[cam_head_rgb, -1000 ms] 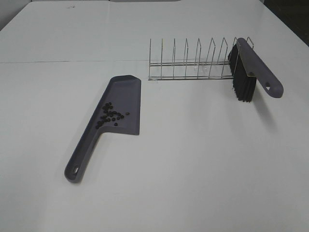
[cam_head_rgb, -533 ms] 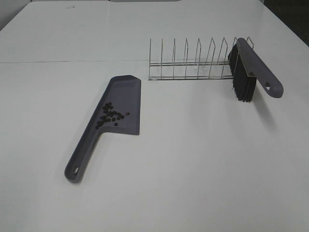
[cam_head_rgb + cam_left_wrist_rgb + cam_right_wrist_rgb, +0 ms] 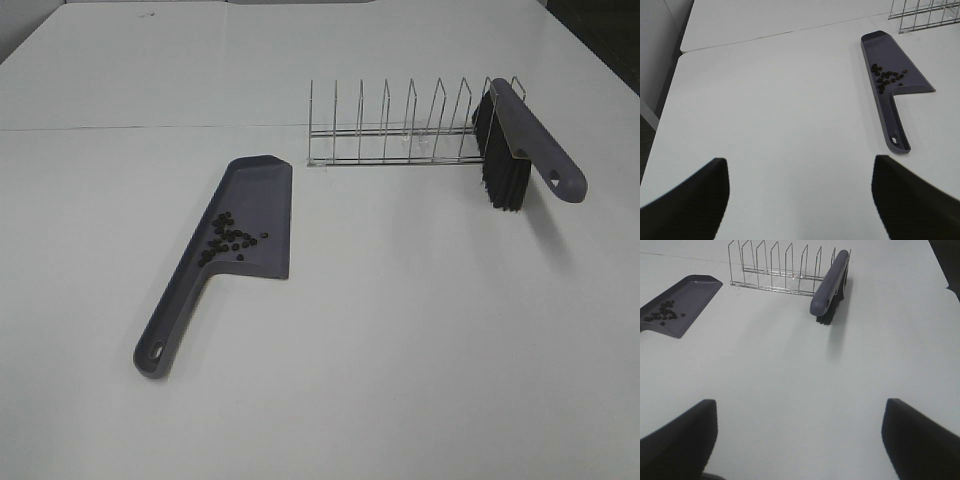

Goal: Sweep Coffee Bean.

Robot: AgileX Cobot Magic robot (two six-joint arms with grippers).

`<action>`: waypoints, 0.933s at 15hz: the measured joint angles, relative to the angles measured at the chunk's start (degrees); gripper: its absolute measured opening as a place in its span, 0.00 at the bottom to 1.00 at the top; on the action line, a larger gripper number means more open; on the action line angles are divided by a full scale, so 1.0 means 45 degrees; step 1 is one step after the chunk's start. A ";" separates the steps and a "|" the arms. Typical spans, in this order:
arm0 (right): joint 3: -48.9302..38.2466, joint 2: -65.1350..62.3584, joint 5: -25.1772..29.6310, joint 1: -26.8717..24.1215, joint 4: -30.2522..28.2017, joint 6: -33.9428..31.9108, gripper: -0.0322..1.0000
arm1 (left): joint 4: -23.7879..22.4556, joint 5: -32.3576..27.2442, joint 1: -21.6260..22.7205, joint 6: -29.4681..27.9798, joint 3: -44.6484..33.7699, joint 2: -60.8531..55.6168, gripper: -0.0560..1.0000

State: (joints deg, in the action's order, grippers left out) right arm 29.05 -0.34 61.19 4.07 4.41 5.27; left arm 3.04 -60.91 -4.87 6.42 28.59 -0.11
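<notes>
White table (image 3: 400, 380), wire rack (image 3: 400, 125) at one o'clock holding grey brush (image 3: 530, 140), grey dustpan (image 3: 245, 225) at nine o'clock, coffee bean (image 3: 231, 238) cluster lying on its blade, left gripper (image 3: 800, 195) spread wide, right gripper (image 3: 800, 437) likewise released, both empty.

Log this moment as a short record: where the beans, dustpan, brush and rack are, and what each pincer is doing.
coffee beans: loose cluster lying on the dustpan blade
dustpan: flat on the white table, handle toward the camera
brush: propped at the right end of the wire rack, bristles down
wire rack: behind the dustpan, other slots empty
left pincer: open, holding nothing, away from the dustpan
right pincer: open, holding nothing, away from the brush
</notes>
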 joint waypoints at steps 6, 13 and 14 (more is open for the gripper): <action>0.0000 0.0000 0.0000 0.0000 0.0000 0.0000 0.76 | 0.0000 0.0000 0.0000 0.0000 0.0000 -0.0038 0.73; 0.0000 0.0000 -0.0013 -0.0598 0.0013 0.0000 0.76 | 0.0000 0.0000 0.0000 0.0000 0.0000 -0.0038 0.73; 0.0000 0.0000 -0.0013 -0.0433 0.0025 0.0000 0.76 | 0.0000 0.0000 0.0000 0.0000 0.0000 -0.0038 0.73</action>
State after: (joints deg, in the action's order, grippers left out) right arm 29.05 -0.34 61.13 2.12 4.53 5.27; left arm 3.04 -60.91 -4.87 6.42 28.59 -0.29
